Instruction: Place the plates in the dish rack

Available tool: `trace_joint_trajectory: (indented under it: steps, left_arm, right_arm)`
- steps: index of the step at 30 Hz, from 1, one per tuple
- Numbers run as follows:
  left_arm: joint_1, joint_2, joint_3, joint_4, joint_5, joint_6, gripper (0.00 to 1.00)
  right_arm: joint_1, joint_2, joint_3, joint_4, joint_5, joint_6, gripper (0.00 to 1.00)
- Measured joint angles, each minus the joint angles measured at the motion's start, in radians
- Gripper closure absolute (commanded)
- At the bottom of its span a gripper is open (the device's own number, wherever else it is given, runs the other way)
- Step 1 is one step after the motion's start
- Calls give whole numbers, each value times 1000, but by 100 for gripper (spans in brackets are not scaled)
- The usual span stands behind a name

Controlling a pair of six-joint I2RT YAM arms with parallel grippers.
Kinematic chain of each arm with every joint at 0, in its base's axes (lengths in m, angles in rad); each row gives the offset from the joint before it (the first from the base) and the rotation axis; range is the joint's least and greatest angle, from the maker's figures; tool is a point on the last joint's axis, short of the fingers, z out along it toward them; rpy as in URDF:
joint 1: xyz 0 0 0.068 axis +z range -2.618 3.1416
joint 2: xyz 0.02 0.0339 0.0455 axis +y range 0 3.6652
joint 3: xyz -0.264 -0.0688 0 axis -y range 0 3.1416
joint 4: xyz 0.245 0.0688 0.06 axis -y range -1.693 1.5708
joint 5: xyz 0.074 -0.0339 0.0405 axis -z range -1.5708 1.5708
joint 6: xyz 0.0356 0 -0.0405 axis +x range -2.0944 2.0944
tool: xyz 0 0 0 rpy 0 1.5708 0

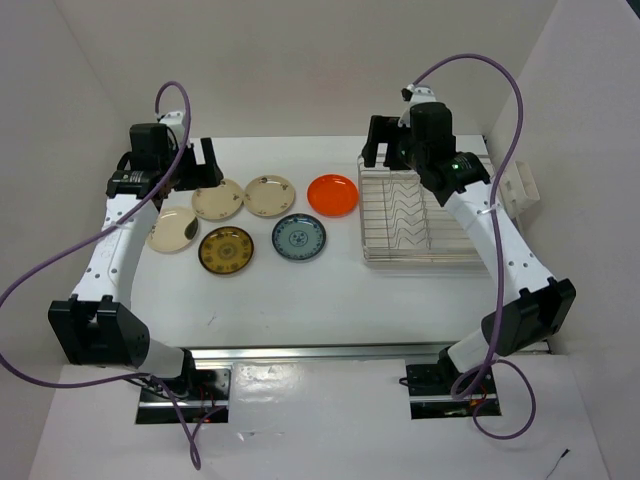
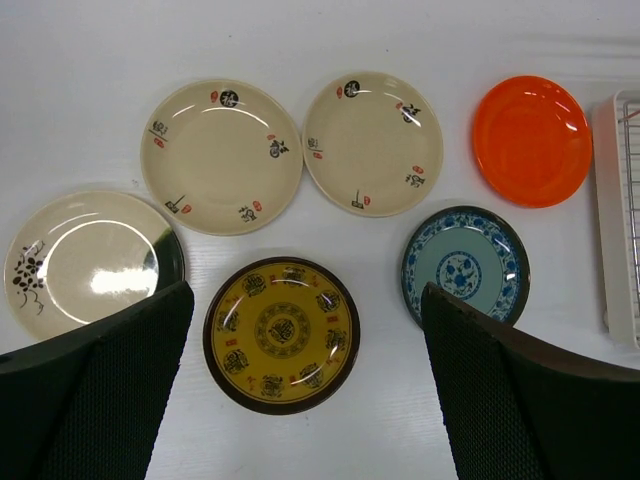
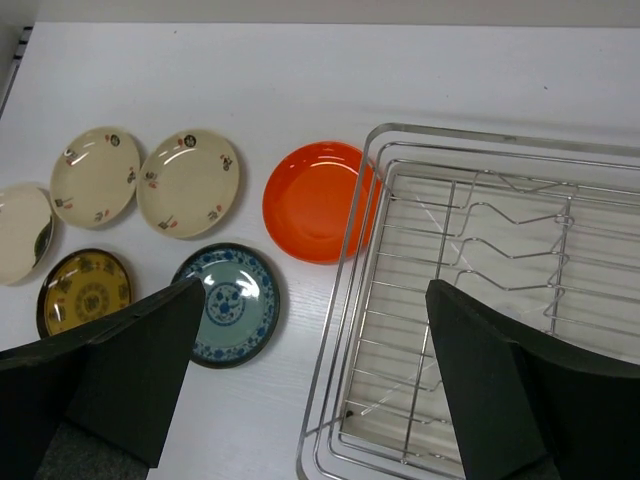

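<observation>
Overhead and wrist views of the two-arm workstation. Six plates lie flat on the white counter (image 1: 300, 310), all to the left of the dish rack (image 3: 500, 300), which stands at the right side with its zigzag wire dividers running across its middle.

Far row, left to right: two cream plates (image 1: 218, 199) (image 1: 269, 196) side by side with rims nearly meeting, then the orange plate (image 1: 333, 194), just beside the rack's left edge; whether it touches the wire cannot be told. Near row: the yellow-brown plate (image 1: 226, 250) and the blue-grey plate (image 1: 298, 238), slightly apart. A third cream plate (image 1: 172, 230), bearing a dark mark, sits furthest left, between the two rows.

The left end effector (image 2: 306, 300) hovers above the plate group with its fingers spread wide, the yellow-brown plate framed between them; it grips nothing. The right end effector (image 3: 315, 290) hangs above the rack's left rim, likewise spread wide and holding nothing. A small white slotted holder (image 1: 520, 188) is beside the rack's right edge.
</observation>
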Motion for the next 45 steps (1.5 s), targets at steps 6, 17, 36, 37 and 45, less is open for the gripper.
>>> trace_joint_trajectory:
  steps: [6, 17, 36, 37, 45]
  left_arm:
    - [0, 0, -4, 6, 8, -26, 0]
    - [200, 137, -31, 53, 148, -148, 0]
    - [462, 269, -289, 197, 190, -227, 3]
    - [467, 219, -352, 213, 177, -243, 3]
    - [471, 29, -610, 377, 101, -425, 4]
  right_arm:
    - [0, 16, 11, -3, -35, 1, 0]
    - [0, 37, -7, 19, -95, 2, 0]
    - [0, 312, 147, 115, -214, -20, 0]
    - [0, 316, 153, 115, -214, -21, 0]
    - [0, 330, 203, 112, -241, -50, 0]
